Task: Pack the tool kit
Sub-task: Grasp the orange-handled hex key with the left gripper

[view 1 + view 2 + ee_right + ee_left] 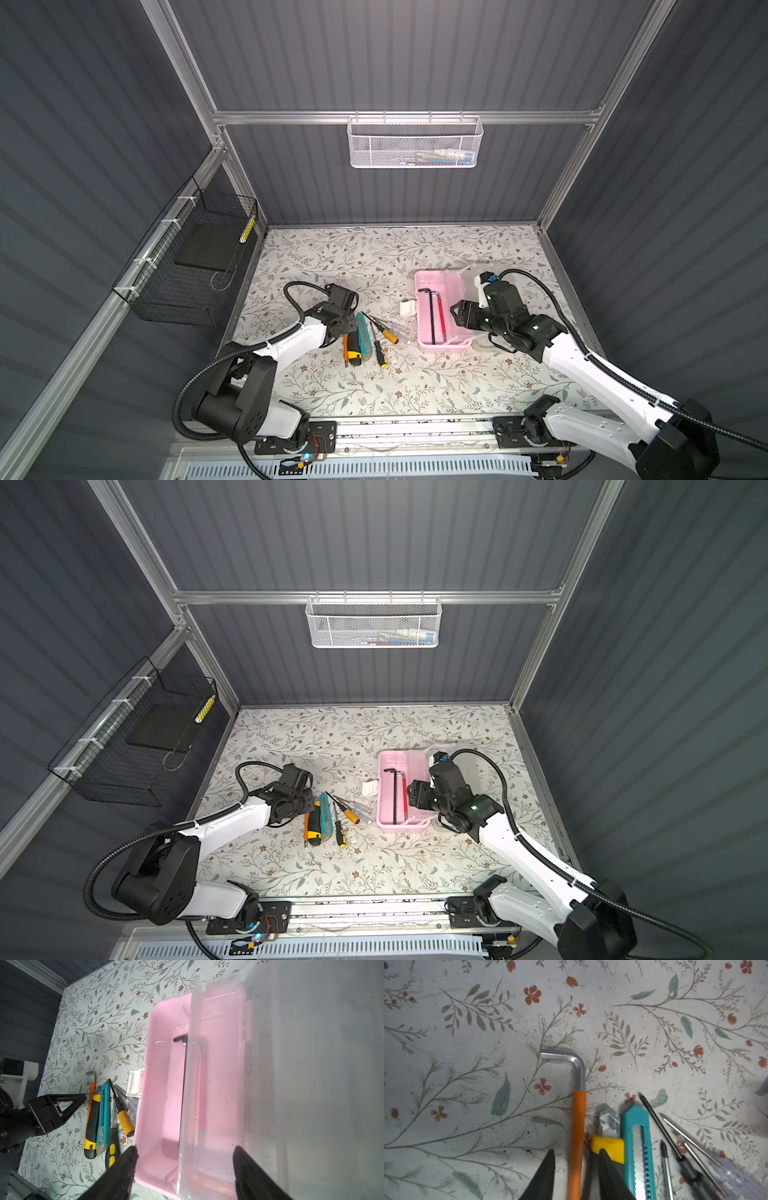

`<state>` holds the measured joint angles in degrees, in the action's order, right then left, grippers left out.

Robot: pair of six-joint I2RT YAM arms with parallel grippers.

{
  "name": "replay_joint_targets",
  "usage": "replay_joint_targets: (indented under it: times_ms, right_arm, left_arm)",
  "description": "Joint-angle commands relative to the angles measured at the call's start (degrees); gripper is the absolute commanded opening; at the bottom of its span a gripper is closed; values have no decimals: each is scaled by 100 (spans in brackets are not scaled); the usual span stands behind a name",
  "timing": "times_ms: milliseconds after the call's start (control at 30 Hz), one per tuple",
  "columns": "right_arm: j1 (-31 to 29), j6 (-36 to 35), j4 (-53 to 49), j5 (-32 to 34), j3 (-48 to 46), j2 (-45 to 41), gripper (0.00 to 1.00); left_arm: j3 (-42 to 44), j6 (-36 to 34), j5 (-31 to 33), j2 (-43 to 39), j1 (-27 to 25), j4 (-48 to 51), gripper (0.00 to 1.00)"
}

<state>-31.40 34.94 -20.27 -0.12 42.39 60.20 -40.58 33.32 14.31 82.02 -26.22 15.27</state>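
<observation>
**Slim steel, light plastic: hex key lined up for the pink box**

The left end effector (577, 1150) straddles the orange-sleeved hex key (579, 1122) on the flowered table (374, 257). Its fingers stand narrowly apart on either side of the shank and, as far as the wrist view shows, have not clamped on it. One finger overlaps the yellow-and-black utility knife (608, 1144), which lies just beside the key. A teal cutter (636, 1147) and several screwdrivers (390, 334) complete the row.

To the right of that row in a top view, the tool kit box (452, 286) sits open on the table, its white latch (408, 307) facing the loose tools. A black hex key (432, 320) and a red-sleeved hex key (441, 322) already lie on its floor. The right end effector (185, 1147) is spread wide over the box, with the rim of the frosted lid (291, 1064) between its fingers. Neither finger can be seen touching the rim.

The orange-sleeved key is probably rigid, dense for its size and flat to the table, which leaves little to get under. Its plastic sleeve looks a surer hold than the bare, likely slippery steel bend. A pinch near mid-sleeve should stop it tipping, though the crowding knife may be dragged along. The box appears light enough to slide if nudged, and its lid looks thin and flexible.

No brand, label or lettering is legible on any item.
</observation>
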Motion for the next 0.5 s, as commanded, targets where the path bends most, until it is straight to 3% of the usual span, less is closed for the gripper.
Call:
replay_joint_targets:
  times_ms: [0, 467]
  right_arm:
    - [-32, 68, 76, -14, -84, 9, 73]
    - [-30, 82, 142, 12, -135, 79, 73]
  left_arm:
    - [82, -100, -103, 138, 45, -228, 33]
    - [80, -94, 13, 370, 128, -191, 25]
